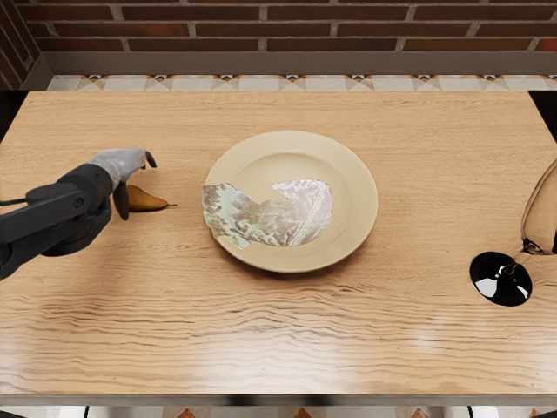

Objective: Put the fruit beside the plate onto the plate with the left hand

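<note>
The wooden surface (278,340) carries a cream plate (359,187) at its middle. A pale, shimmery patch covers the lower part of the plate's bowl, from about 9 o'clock round to 4 o'clock.

The fruit, a small brown pear (149,201), lies on the surface at 9 o'clock from the plate, well apart from its rim. It is on its side, and its thin stem points toward the plate at 3 o'clock.

The dark left arm comes in from the left edge. The left hand (122,171) sits over the pear's broad end, at about 10 o'clock from the fruit. The hand leaves most of that end of the pear in view. One dark digit seems to drop down against the pear at its 9 o'clock side, though the view is too small to be sure it is touching. It cannot be told whether the fingers are closed on the pear or only hanging around it.

At 4 o'clock from the plate, near the right edge, lies a glossy black round lens of a pair of sunglasses. The thin curved frame extends from it and runs out of the picture. A brick wall (261,22) runs along the far side, at 12 o'clock.
</note>
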Robot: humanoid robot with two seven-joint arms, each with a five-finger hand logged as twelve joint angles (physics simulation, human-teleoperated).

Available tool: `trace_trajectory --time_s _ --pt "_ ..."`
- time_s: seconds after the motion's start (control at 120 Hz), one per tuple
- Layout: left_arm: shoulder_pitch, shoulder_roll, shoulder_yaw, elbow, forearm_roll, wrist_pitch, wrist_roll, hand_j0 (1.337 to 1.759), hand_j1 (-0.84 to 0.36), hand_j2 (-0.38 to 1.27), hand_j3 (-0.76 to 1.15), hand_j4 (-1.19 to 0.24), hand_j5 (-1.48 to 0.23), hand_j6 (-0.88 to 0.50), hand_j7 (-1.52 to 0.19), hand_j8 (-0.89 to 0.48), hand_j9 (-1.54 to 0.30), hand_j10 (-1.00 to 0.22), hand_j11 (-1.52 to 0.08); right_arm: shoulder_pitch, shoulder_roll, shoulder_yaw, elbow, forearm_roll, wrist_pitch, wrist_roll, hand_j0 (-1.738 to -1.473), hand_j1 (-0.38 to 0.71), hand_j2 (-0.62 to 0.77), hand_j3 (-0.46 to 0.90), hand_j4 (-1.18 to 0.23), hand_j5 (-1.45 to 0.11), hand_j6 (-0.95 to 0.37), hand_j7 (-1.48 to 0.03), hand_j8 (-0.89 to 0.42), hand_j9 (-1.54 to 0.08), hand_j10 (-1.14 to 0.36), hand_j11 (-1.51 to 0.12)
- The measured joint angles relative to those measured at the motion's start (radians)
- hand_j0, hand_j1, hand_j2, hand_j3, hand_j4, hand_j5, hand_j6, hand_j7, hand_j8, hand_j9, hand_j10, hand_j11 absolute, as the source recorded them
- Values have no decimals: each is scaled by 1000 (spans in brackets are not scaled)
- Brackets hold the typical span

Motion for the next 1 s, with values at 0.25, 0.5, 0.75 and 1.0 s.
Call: trace_trajectory --time_s 0.25,0.5,0.75,1.0 --pt "-2 43 13 -15 -1 8 0 1658 -65 77 7 -353 -454 -354 -454 -353 -453 -352 -453 -4 0 0 0 0 0 0 -1658 -349 0 0 0 0 0 0 0 0 0 0" --pt "2 55 23 -80 -2 9 0 1658 -228 102 2 -487 -630 -488 -630 -488 -629 -487 -629 -6 0 0 0 0 0 0 -1658 -349 0 0 0 0 0 0 0 0 0 0" --pt "14 69 32 -107 4 13 0 1655 -332 143 1 -600 -734 -541 -748 -513 -766 -582 -765 -6 0 0 0 0 0 0 -1658 -349 0 0 0 0 0 0 0 0 0 0" --pt "23 72 34 -108 3 24 0 1647 -332 276 -105 -605 -786 -549 -816 -510 -833 -627 -832 -6 0 0 0 0 0 0 -1658 -349 0 0 0 0 0 0 0 0 0 0"
